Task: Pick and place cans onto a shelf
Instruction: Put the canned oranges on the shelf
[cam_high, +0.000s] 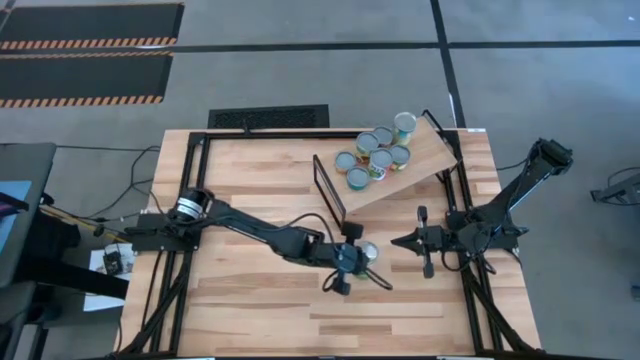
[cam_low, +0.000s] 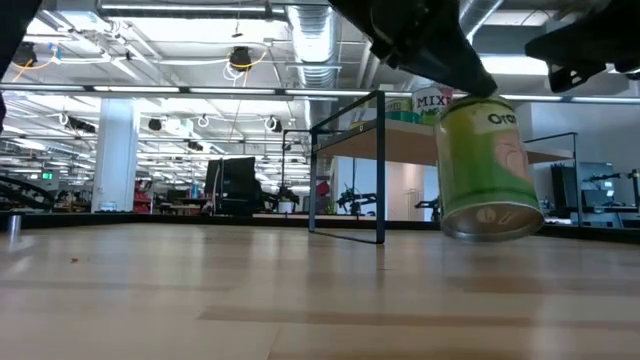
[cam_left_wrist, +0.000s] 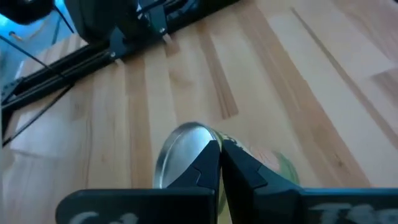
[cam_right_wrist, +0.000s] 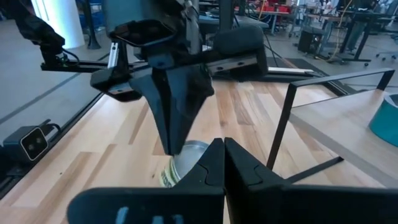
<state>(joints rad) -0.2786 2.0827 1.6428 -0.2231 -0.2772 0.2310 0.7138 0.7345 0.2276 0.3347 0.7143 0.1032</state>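
My left gripper (cam_high: 356, 256) is near the table's middle, shut on a green-labelled can (cam_low: 485, 165) that also shows in the high view (cam_high: 369, 250). My right gripper (cam_high: 403, 240) is shut and empty, just right of the can, pointing at it. The shelf (cam_high: 415, 165) is a light wood board at the far right, raised on a thin black frame (cam_high: 330, 185). Several cans (cam_high: 375, 155) stand on it, and a teal one (cam_high: 404, 125) stands near its left end. My left gripper pinches the can's top rim (cam_left_wrist: 208, 142) between its two fingers, which stand almost closed, between the silvery top (cam_left_wrist: 183, 149) and the green label (cam_left_wrist: 283, 168). The fingers slant down from above. The can hangs tilted below them, its bottom end (cam_low: 492, 222) off the table.
The black frame (cam_low: 345, 165) stands just beyond the held can. Black rails (cam_high: 180, 200) run along the table's left and right sides. Bare planks (cam_high: 270, 300) lie near the front edge.
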